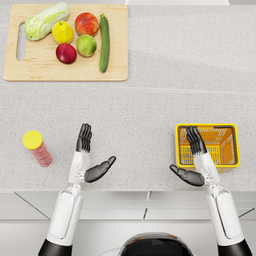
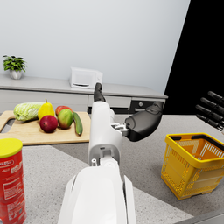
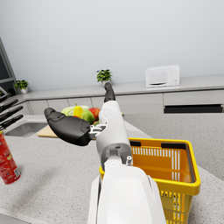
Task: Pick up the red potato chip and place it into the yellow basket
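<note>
From the head view, I had the red potato chip can standing upright on the speckled counter, to the left of my left hand and clear of it. It was a slim red tube with a yellow lid. My left hand held nothing, fingers straight and thumb stuck out to the side. Over on the right, my right hand was just as empty and spread, its fingers reaching over the left side of the yellow basket. Far back on the left sat a wooden cutting board with a cabbage, a yellow pear, apples and a cucumber.

In the left wrist view, the can loomed close beside my forearm, red wall with white print, yellow cap on top. The left hand showed open, thumb well apart from the fingers. The basket stood on the counter past it, with the other hand's fingertips just showing at the edge.

In the right wrist view, my right hand hung open above the basket, touching nothing I could see. The can stood far across the counter, half cut off at the frame edge.
</note>
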